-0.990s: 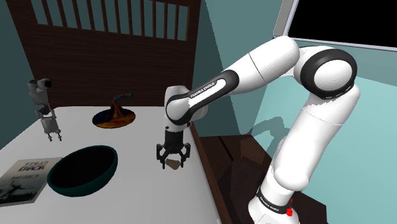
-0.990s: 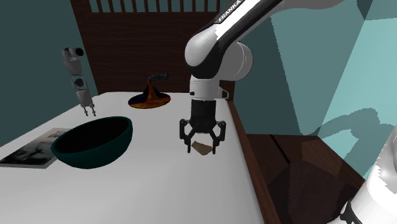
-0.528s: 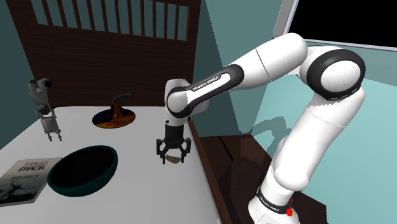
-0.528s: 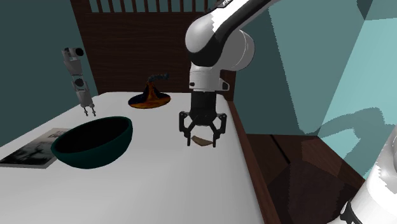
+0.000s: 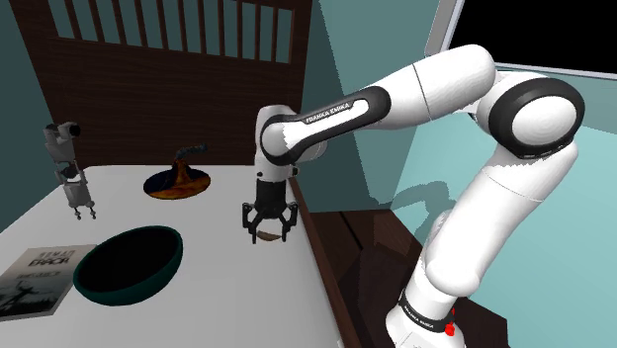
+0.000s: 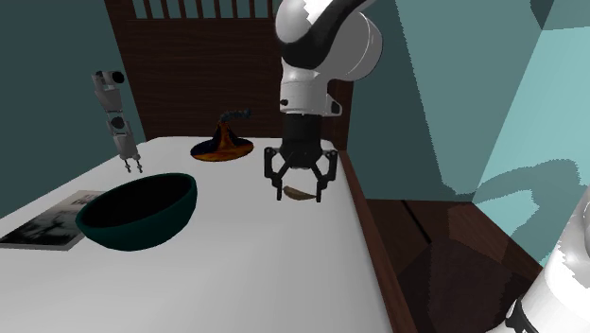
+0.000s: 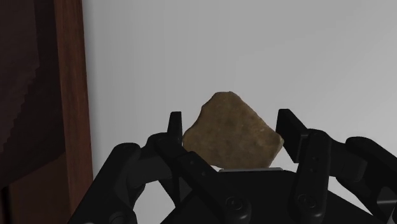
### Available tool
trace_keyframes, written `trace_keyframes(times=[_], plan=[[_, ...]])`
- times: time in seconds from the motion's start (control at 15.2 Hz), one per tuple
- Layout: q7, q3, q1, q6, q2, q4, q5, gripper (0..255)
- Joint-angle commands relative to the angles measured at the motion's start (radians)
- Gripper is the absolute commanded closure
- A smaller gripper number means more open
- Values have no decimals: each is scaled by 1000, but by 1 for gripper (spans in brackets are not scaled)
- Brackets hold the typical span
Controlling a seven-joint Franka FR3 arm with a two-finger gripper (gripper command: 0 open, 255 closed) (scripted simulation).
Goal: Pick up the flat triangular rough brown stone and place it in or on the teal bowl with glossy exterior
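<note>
My black gripper (image 5: 268, 233) hangs above the white table (image 5: 218, 297), near its edge on the shoulder view's right. It is shut on the flat brown stone (image 5: 268, 236), which is clear of the surface. From the second exterior view the stone (image 6: 297, 193) shows as a thin tilted slab under the gripper (image 6: 301, 194). The wrist view has the rough tan stone (image 7: 232, 132) clasped between the two fingers (image 7: 175, 127), with the gripper (image 7: 231, 141) over bare table. The dark teal bowl (image 5: 129, 265) stands empty and upright toward the shoulder view's left, well apart from the gripper; it is also the bowl (image 6: 140, 213) at the second exterior view's left.
A dark pointed hat (image 5: 178, 181) lies at the back of the table. A small grey robot figure (image 5: 69, 168) stands at the far left, a magazine (image 5: 35, 280) lies beside the bowl. A brown wooden rail (image 7: 69, 95) borders the table near the gripper. Dark slatted woodwork (image 5: 168, 59) rises behind.
The gripper has risen off the table with the stone clasped in it and drifted slightly toward the back. The bowl and other objects have not moved.
</note>
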Motion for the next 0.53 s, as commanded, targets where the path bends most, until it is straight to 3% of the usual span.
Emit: trace_keyframes(times=[0.0, 0.46], plan=[[5, -3, -1, -29, -19, 10, -1, 255], [27, -11, -4, -124, -55, 70, -8, 255]])
